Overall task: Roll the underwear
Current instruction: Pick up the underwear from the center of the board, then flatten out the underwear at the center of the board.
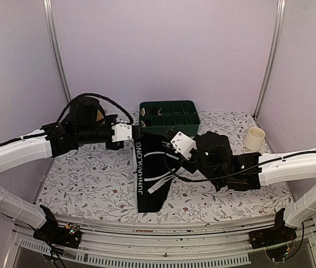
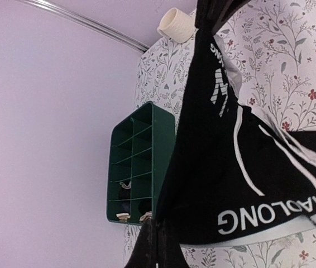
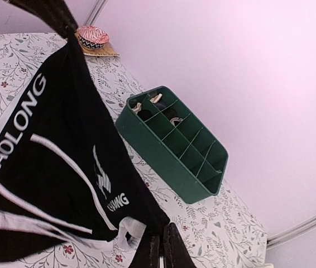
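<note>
Limp black striped underwear (image 1: 149, 173), top edge clamped by left gripper (image 1: 138, 132) and right gripper (image 1: 168, 135), rigid green gridded bin (image 1: 169, 118) just behind

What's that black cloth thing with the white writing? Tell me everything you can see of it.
The underwear is black, soft-looking fabric with white stripes and a waistband lettered JUNHAOLONG. It hangs stretched and crumpled over the flowered table, near the green box. The left gripper and right gripper each pinch an edge.

Lab test booth, plain walls (image 1: 163, 50), floral tablecloth (image 1: 91, 178)
</note>
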Motion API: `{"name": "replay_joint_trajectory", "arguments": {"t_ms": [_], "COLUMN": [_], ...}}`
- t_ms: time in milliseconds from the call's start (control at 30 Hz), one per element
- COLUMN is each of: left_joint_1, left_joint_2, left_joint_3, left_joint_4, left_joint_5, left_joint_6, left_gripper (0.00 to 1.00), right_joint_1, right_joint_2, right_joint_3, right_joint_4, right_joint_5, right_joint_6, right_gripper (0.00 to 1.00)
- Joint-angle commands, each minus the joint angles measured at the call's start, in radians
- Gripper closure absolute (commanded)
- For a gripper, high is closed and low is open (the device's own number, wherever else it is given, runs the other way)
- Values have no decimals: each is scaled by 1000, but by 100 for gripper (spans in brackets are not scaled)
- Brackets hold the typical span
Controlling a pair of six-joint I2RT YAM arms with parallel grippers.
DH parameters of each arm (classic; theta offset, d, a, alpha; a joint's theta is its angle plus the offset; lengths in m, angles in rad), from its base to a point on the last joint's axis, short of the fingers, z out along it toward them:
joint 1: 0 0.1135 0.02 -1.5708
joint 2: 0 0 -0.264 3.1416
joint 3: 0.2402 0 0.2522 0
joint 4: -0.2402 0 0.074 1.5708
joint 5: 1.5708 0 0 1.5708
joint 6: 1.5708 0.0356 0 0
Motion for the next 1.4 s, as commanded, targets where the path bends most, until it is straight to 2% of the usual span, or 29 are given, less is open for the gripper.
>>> {"name": "replay_joint_trajectory", "arguments": {"t_ms": [0, 167, 367, 733, 1000, 1367], "left_joint_1": [-4, -73, -140, -167, -178, -190], "left_joint_2": [-57, -158, -299, -443, -469, -587], "left_joint_3": [77, 72, -10, -66, -127, -165], "left_joint_4": [-80, -127, -149, -183, -183, -183], "left_joint_5": [29, 12, 10, 75, 88, 165], "left_joint_6": [49, 75, 74, 10, -16, -59], "left_gripper": [100, 100, 100, 100, 100, 100], "right_joint_1": [85, 160, 224, 253, 277, 403], "right_joint_2": [-46, -106, -208, -232, -260, -285], "right_joint_3": [50, 53, 47, 24, -3, -41], "right_joint_4": [-137, -26, 105, 167, 237, 397], "right_joint_5": [161, 255, 272, 307, 305, 329], "right_joint_6": [-94, -202, -310, -347, -396, -572], "right_gripper": [98, 98, 98, 98, 98, 98]}}
